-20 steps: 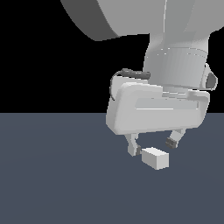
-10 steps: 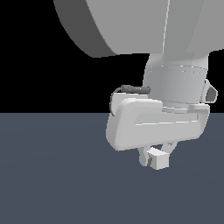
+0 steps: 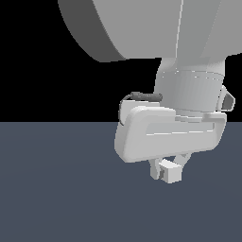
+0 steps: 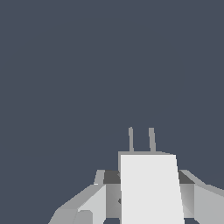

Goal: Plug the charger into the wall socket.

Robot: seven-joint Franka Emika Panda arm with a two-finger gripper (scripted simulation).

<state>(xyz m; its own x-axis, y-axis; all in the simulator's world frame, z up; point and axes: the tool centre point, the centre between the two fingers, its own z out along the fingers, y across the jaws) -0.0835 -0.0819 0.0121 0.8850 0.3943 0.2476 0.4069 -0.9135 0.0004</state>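
1. The charger (image 3: pixel 171 172) now sits between your gripper (image 3: pixel 168 166) fingers, tucked under the hand — a second ago it lay on the dark floor (image 3: pixel 56 189) just below open fingers, and half a second ago the hand had dropped over it.
2. In the wrist view the charger (image 4: pixel 151 188) fills the gap between the two fingers (image 4: pixel 98 199), which press in on its sides; its two thin prongs (image 4: pixel 141 139) point forward, away from the hand. You appear to have it pinched, fingers narrowed to the block's width.
3. What that means for you: the grasp looks done, so the grasping part of the job is behind you and the lift and carry to the socket is what remains.
4. The wall socket is not in either view — only bare floor lies ahead of the prongs — so you cannot yet judge the alignment.
5. Compared with the earlier frame, the fingers are closed in on the block's sides below the hand, and the block sits closer against it — likely still on the floor, though I can't be certain.
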